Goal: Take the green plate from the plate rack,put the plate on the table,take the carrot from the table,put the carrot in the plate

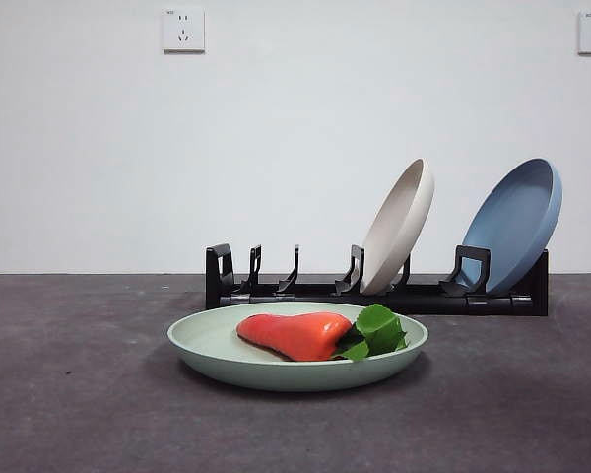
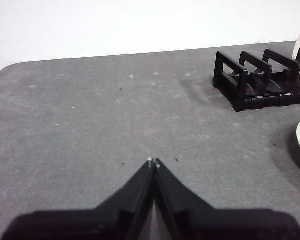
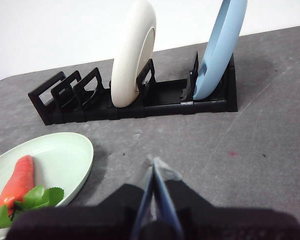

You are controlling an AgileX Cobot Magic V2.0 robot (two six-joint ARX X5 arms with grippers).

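the left end effector [image 2: 153, 162] hangs low over bare surface [image 2: 90, 125], its two jaws pressed together at the tips, gripping nothing; the plate rack's empty end is off to one side of it. the right end effector [image 3: 154, 162] is likewise closed and empty, hovering above the surface to the right of the green plate [image 3: 65, 155], in front of the plate rack [image 3: 160, 97]. neither arm shows in the front view. one green plate [image 1: 227, 350] lies flat on the surface in front of the rack. one carrot [image 1: 295, 335] rests inside it, leafy top to the right. one rack [image 1: 374, 293] holds two tilted plates: one beige plate [image 1: 399, 227] and one blue plate [image 1: 517, 222].
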